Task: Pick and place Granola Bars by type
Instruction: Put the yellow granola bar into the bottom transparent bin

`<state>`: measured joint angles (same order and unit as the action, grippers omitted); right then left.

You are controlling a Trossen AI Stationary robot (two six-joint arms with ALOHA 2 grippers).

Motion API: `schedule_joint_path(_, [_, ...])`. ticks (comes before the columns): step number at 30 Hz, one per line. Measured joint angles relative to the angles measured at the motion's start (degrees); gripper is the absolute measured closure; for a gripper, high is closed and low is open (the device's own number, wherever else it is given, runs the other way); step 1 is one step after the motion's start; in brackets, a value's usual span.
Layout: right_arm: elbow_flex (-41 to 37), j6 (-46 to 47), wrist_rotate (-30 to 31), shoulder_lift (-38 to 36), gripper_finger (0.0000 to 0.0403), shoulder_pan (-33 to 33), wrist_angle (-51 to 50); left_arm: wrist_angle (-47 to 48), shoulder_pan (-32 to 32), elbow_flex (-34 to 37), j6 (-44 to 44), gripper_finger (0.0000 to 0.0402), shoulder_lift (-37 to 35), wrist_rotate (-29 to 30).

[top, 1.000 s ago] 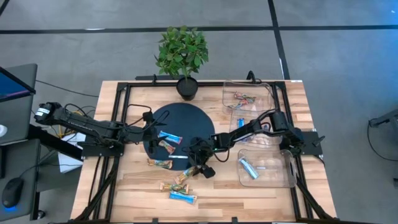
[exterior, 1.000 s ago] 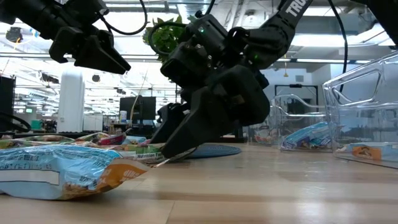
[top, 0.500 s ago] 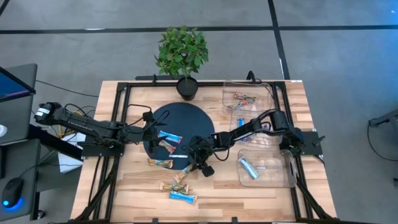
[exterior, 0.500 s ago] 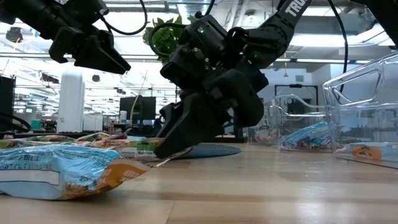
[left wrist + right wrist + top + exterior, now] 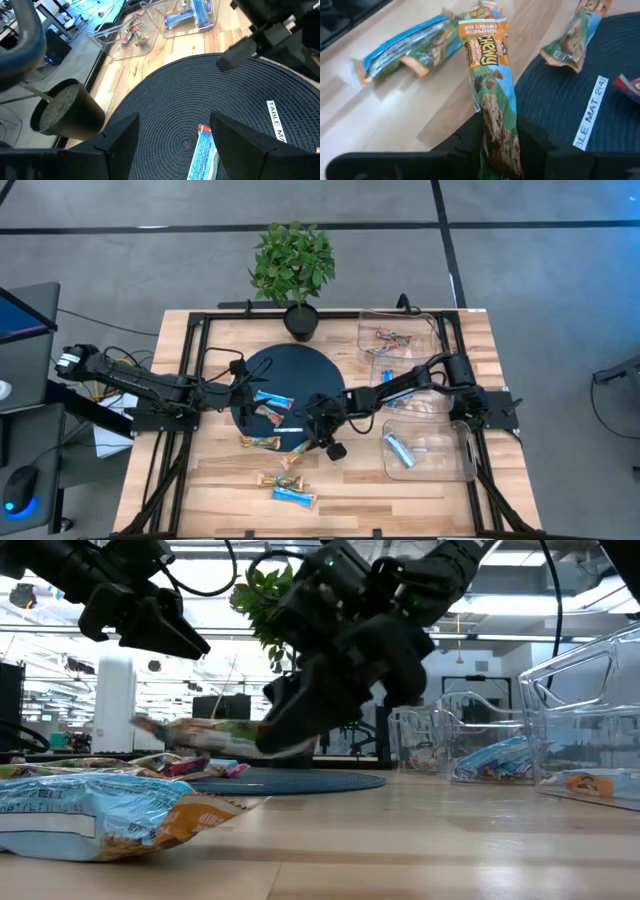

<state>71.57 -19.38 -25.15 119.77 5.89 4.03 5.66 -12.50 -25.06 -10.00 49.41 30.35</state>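
Granola bar (image 5: 492, 112) aloft in tilted right pincer (image 5: 495, 142) above table (image 5: 430, 490)

Level view across the wooden table (image 5: 420, 840). The right gripper (image 5: 300, 730) hung above the dark round mat (image 5: 300, 781), its fingers closed on one end of a green-and-brown granola bar (image 5: 205, 732) held clear of the surface and roughly level. The left gripper (image 5: 160, 625) hovered higher, at upper left, jaws apart. A blue-and-orange bar (image 5: 95, 815) lay in the foreground, further bars (image 5: 190, 766) behind it. Clear plastic bins (image 5: 560, 710) holding bars stood at right; a potted plant (image 5: 262, 595) showed behind the arms.
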Motion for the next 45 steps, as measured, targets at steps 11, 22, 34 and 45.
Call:
schedule_joint_path(11, [0.0,-0.6,-0.1,-9.7,0.0315,0.3,-13.6,0.1,0.0,0.0,0.1,0.0162,0.0,0.0])
schedule_joint_path(22, [0.0,5.7,8.6,-22.3,0.0315,4.7,-34.9,0.4,0.0,0.0,0.3,0.0162,0.0,0.0])
schedule_joint_path(34, [0.0,20.9,23.6,-27.7,0.0315,14.1,-50.6,0.5,0.0,0.0,0.3,0.0161,0.0,0.0])
schedule_joint_path(45, [-5.6,33.7,37.1,-38.4,0.0321,22.5,-52.7,0.4,1.3,0.0,-2.5,0.0161,0.0,0.2])
